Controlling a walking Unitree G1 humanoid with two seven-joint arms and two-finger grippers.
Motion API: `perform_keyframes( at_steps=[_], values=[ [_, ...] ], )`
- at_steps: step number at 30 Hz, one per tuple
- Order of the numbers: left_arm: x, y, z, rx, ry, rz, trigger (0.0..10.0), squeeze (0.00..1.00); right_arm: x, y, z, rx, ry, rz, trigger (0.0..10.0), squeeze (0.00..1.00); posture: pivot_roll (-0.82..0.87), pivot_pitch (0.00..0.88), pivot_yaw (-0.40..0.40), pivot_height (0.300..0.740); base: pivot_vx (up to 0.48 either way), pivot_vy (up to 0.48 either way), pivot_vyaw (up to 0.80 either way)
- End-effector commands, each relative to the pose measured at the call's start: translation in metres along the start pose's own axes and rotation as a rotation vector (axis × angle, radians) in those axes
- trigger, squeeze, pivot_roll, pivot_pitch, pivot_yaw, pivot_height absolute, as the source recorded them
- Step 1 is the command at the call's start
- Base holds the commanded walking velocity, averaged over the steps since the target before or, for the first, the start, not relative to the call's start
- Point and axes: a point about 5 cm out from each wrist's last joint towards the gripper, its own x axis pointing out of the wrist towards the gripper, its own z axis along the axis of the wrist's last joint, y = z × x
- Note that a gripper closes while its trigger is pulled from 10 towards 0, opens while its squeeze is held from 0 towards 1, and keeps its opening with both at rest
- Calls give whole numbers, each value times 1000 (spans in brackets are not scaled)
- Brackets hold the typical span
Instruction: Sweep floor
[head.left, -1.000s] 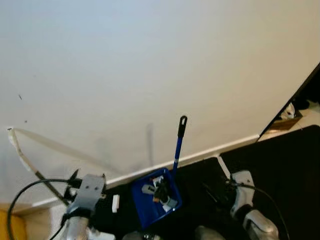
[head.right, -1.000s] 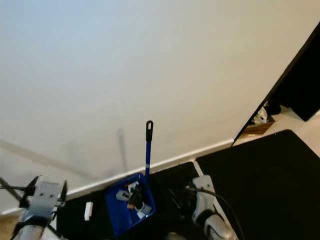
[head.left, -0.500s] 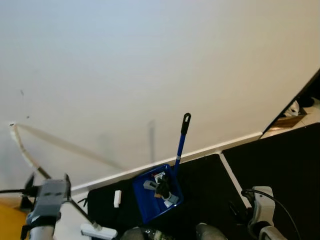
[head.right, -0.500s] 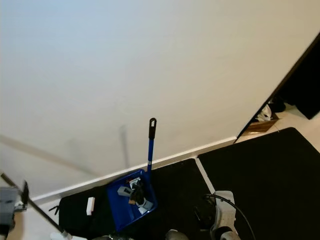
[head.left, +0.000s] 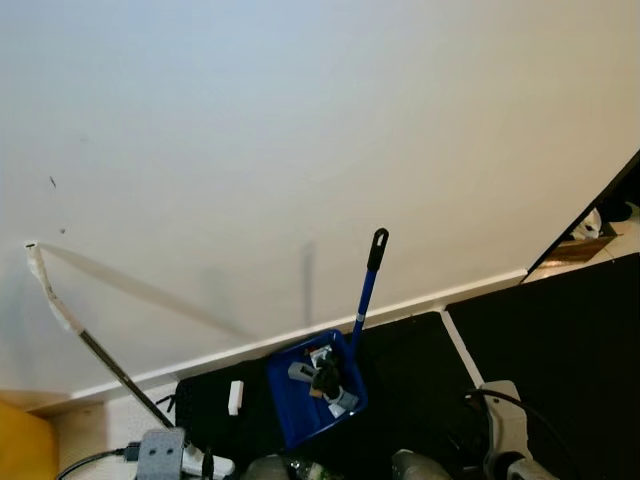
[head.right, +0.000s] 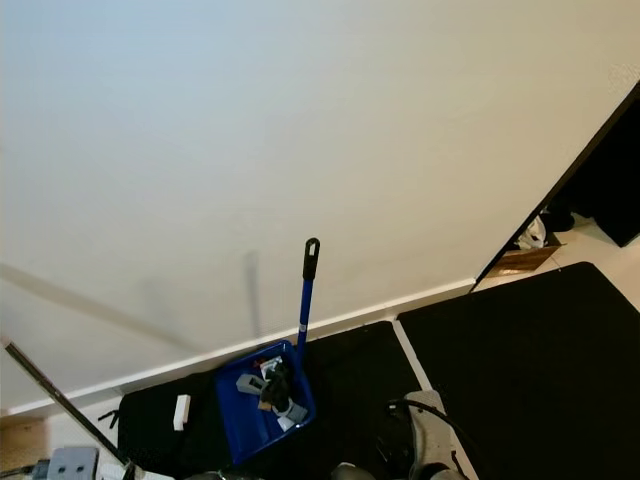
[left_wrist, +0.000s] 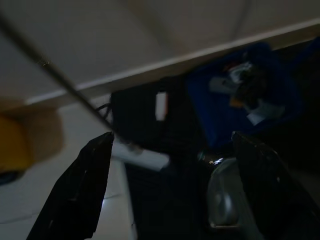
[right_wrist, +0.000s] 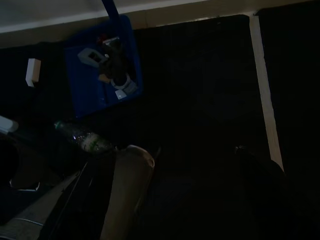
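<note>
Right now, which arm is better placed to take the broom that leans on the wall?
Probably the left. The broom leans on the robot's left side, its white head just ahead of the open left gripper. The right gripper hangs over the black mat, to the right of the blue dustpan.

Our head pair looks forward and down at a pale wall (head.left: 300, 120) from some way off; our wrist cameras face the floor much nearer; all four share the blue dustpan (head.left: 312, 390) on the black mat (head.right: 470, 330).
</note>
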Motion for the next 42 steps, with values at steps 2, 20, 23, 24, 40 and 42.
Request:
perform_keyframes(
  at_steps=[2,20,23,24,40,42],
  values=[
    [2,-10,-9,27,64,-27,10000,0,0,-3,-1,-25,19,-15,10000,0,37,35,-55,740,0,0,0],
    [9,-14,-21,82,181,-52,10000,0,1,4,-9,-3,88,22,10000,0,22,41,-42,740,0,0,0],
    [11,-15,-20,81,178,-49,10000,0,1,5,-8,-5,87,25,10000,0,25,44,-42,740,0,0,0],
    [12,-16,-19,84,171,-51,10000,0,2,6,-7,-5,85,33,10000,0,28,44,-47,740,0,0,0],
    [15,-19,-28,67,298,-58,10000,0,5,7,-2,23,85,35,10000,0,36,42,-42,740,0,0,0],
    [14,-19,-29,59,306,-61,10000,0,5,7,-2,23,86,37,10000,0,36,42,-42,740,0,0,0]
  ],
)
